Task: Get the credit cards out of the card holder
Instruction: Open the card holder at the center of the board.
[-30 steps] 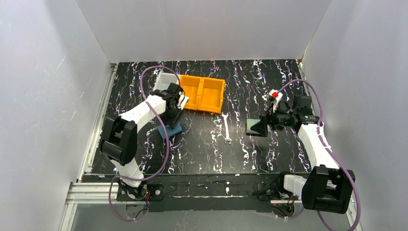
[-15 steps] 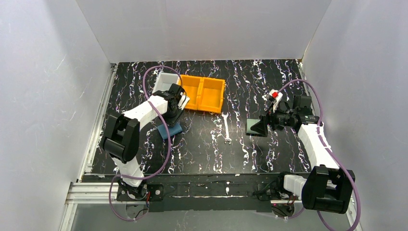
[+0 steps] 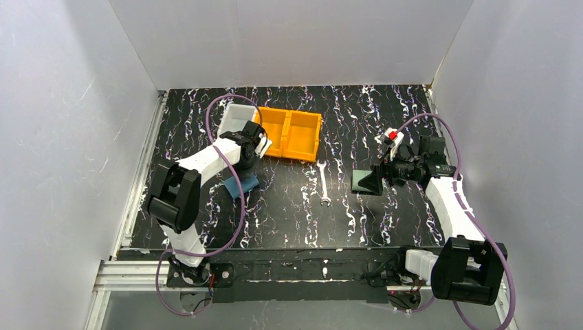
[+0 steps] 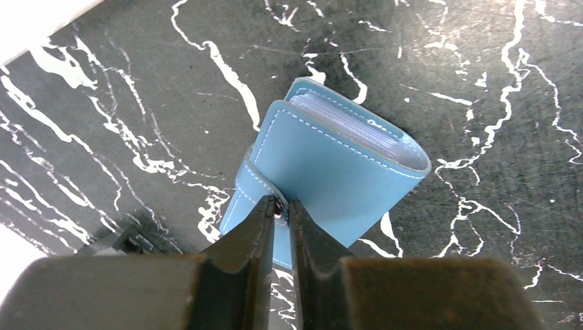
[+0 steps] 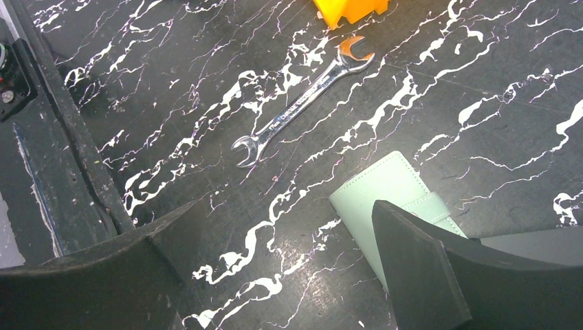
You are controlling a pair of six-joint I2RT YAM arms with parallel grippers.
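— Your left claw (image 4: 282,206)?
— Nearly shut, pinching the snap flap (image 4: 256,180) of the small blue folding card holder (image 4: 337,165) on the black marbled tabletop (image 4: 481,82). Pull, and the whole holder may lift, unopened.

Left tool (image 4: 282,205) pinched nearly closed; right tool (image 5: 289,213) gaping wide.

Matt stitched leather-look card holder (image 4: 337,165), shiny metal wrench (image 5: 302,103), smooth marbled table (image 4: 495,261).
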